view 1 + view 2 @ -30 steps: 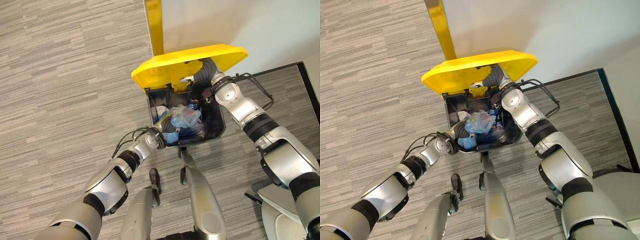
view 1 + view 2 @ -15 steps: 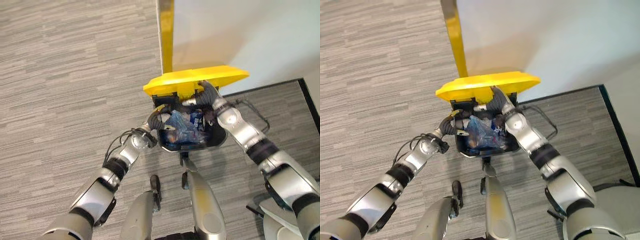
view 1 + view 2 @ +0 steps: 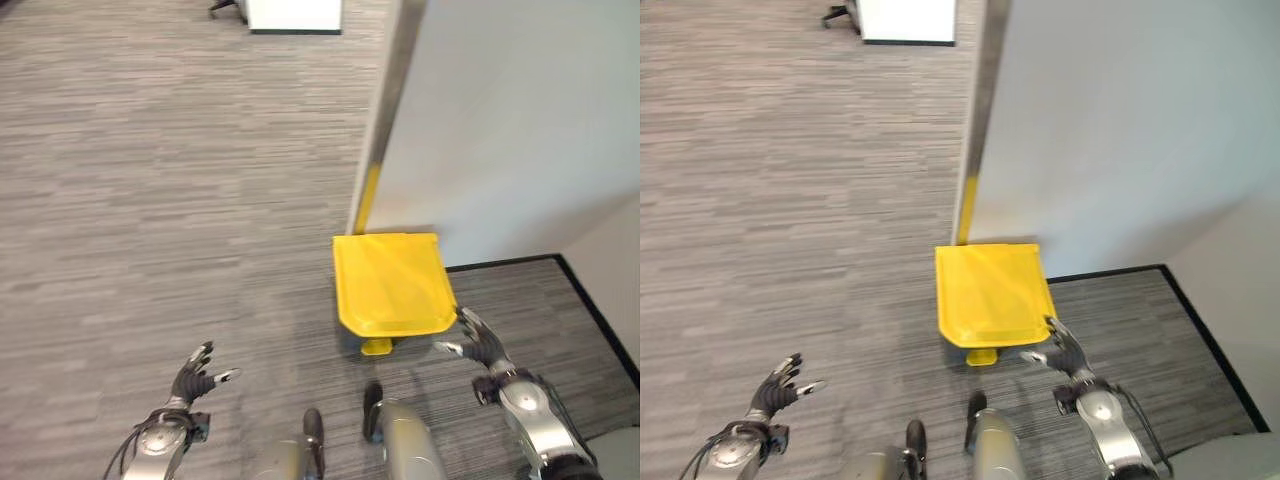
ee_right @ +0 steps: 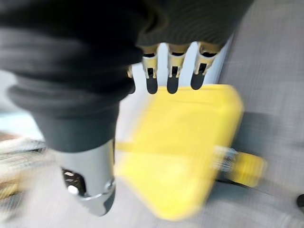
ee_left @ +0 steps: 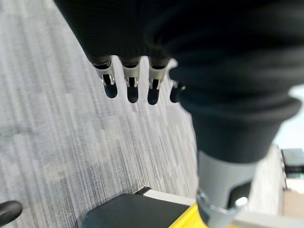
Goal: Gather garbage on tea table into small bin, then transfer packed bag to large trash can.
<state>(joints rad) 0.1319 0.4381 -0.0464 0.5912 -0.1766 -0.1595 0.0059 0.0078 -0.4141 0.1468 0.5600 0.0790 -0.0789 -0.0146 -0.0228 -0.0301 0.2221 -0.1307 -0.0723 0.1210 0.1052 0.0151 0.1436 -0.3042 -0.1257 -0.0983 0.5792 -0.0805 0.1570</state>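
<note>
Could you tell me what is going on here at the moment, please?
The robot stands in front of a large trash can set against a wall on grey carpet. The can's yellow lid is down. Both hands are open and hold nothing: the left hand hangs over the carpet, well away from the can, and the right hand is just beside the lid's near corner.

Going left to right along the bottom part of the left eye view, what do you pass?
Left hand, fingers spread above the carpet → yellow lid of the closed trash can → right hand, fingers open just right of the lid's near corner.
</note>
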